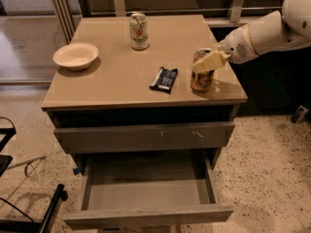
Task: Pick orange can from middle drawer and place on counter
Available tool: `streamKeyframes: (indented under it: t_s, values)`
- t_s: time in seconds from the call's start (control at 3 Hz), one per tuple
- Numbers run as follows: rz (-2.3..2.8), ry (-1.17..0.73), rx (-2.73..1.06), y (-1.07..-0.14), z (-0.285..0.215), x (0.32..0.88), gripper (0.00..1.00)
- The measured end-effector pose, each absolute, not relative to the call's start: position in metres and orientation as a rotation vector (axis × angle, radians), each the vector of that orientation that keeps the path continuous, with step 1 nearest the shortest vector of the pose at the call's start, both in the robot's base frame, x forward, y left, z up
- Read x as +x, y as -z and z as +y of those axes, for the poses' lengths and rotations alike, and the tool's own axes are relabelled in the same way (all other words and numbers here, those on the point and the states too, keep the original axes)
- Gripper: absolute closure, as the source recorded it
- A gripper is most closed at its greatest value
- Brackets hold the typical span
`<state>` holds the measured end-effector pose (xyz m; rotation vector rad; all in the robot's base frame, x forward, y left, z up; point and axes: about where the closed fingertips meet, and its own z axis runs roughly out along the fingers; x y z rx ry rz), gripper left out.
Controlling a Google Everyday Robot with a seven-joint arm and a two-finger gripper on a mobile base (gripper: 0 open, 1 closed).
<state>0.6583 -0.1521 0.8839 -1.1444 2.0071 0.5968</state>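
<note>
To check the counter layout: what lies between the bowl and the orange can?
A dark snack packet lies there on the counter, in the camera view. The gripper is at the orange can.

Pincer point(210, 61) hides orange can point(201, 80) top, arm point(265, 33) cropped at right edge

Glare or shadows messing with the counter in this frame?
Camera view: counter mildly glossy, no harsh glare; bowl casts a soft shadow forward; gripper at the orange can by the counter's right edge, evenly lit; middle drawer floor dimmer.
</note>
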Motion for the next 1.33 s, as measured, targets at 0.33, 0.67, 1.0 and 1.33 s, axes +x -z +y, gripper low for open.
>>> streamKeyframes:
  t_s: [0.33, 0.67, 1.0, 1.33]
  values:
    - [2.007, -0.597, -1.144, -0.8839, -0.152, 0.6583, 0.37]
    - [2.007, -0.597, -1.145, -0.8838, -0.152, 0.6583, 0.14]
    - [2.007, -0.597, -1.145, -0.8838, -0.1519, 0.6583, 0.0]
    - [2.007, -0.597, -1.145, -0.8838, -0.1519, 0.6583, 0.0]
